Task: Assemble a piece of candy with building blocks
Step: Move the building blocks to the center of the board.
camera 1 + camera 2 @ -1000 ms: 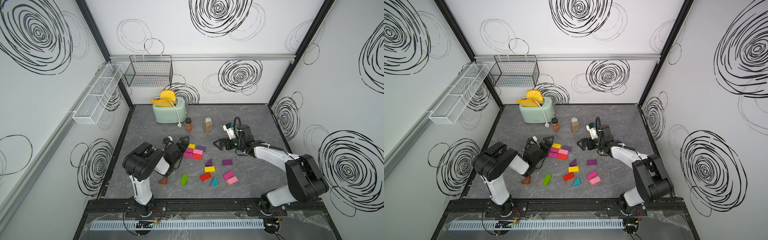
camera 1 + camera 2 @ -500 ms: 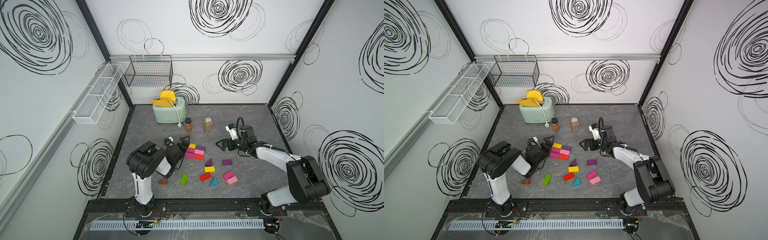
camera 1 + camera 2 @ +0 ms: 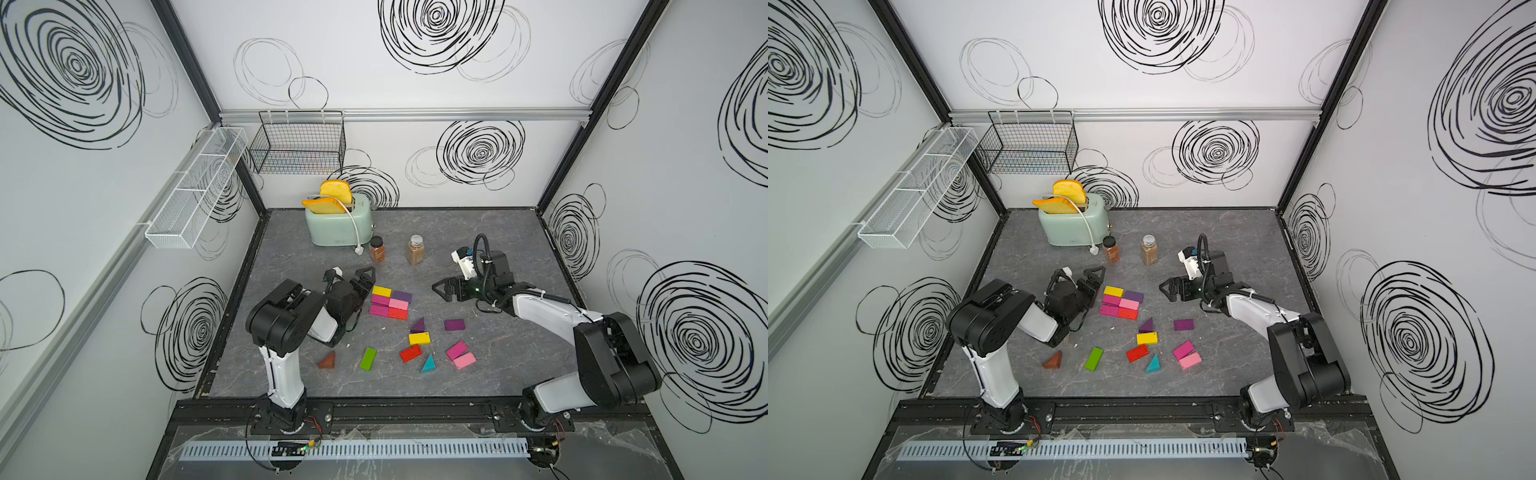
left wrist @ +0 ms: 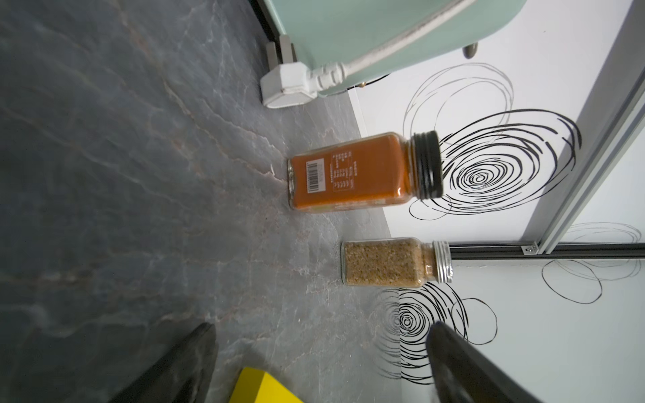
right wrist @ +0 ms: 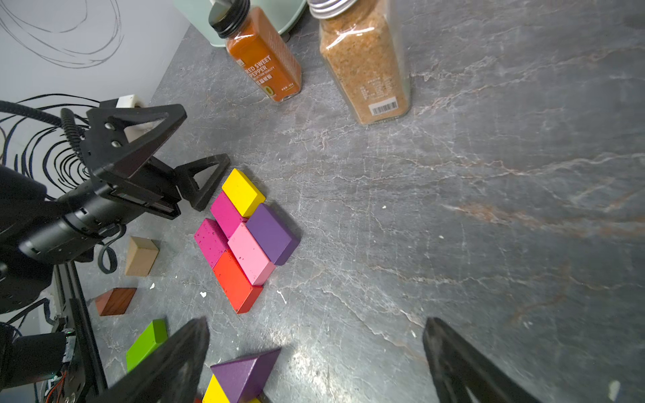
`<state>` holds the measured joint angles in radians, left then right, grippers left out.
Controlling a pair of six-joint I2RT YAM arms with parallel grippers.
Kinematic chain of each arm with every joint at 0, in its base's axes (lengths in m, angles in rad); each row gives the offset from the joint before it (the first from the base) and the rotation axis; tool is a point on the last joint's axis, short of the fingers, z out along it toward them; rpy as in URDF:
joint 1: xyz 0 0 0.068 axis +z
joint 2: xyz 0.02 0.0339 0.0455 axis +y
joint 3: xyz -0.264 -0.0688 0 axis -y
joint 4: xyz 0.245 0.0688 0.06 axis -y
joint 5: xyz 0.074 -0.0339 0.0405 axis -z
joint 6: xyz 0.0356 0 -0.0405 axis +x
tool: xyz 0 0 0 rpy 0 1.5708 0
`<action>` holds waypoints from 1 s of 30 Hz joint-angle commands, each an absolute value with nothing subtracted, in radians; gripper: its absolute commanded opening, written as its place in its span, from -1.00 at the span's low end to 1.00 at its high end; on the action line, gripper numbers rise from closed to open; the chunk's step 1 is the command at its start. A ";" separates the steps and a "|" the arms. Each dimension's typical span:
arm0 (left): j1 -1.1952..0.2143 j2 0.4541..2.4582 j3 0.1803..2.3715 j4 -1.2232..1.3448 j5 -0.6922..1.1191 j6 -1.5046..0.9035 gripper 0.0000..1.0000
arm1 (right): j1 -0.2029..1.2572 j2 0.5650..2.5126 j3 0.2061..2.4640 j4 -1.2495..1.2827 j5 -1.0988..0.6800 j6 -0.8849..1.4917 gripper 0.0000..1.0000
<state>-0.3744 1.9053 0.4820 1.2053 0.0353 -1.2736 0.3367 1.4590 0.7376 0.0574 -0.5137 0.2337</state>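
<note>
Both tools are spread wide and holding nothing. The left tool (image 3: 365, 282) sits just beside the yellow block (image 3: 381, 291) of a snug six-brick patch (image 3: 390, 302) on the table (image 3: 478, 232), and the right tool (image 3: 441, 291) points at that patch from the other side, a bit apart. The other building blocks (image 3: 419, 338) lie loose, nearer the arm bases (image 3: 286, 409) than either tool, with two spice jars (image 3: 377, 249) beyond the tools.

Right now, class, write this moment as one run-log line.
left gripper: open, empty, beside brick cluster | right gripper: open, empty | brick cluster: six bricks, touching
</note>
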 commanded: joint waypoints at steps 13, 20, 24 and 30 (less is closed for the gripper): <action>-0.380 2.026 0.536 1.217 0.200 -1.160 0.96 | 0.332 1.443 0.733 0.050 -0.510 0.222 0.98; -0.394 2.028 0.520 1.236 0.210 -1.166 0.96 | 0.333 1.444 0.732 0.051 -0.508 0.220 0.98; -0.397 2.028 0.508 1.254 0.215 -1.176 0.96 | 0.331 1.444 0.732 0.052 -0.507 0.219 0.98; -0.409 2.031 0.486 1.276 0.218 -1.180 0.96 | 0.331 1.446 0.732 0.053 -0.507 0.219 0.98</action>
<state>-0.3969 1.9884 0.5209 1.3201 0.2028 -1.1744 0.3359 1.4590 0.7376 0.0570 -0.5117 0.2337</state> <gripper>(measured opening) 0.977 0.989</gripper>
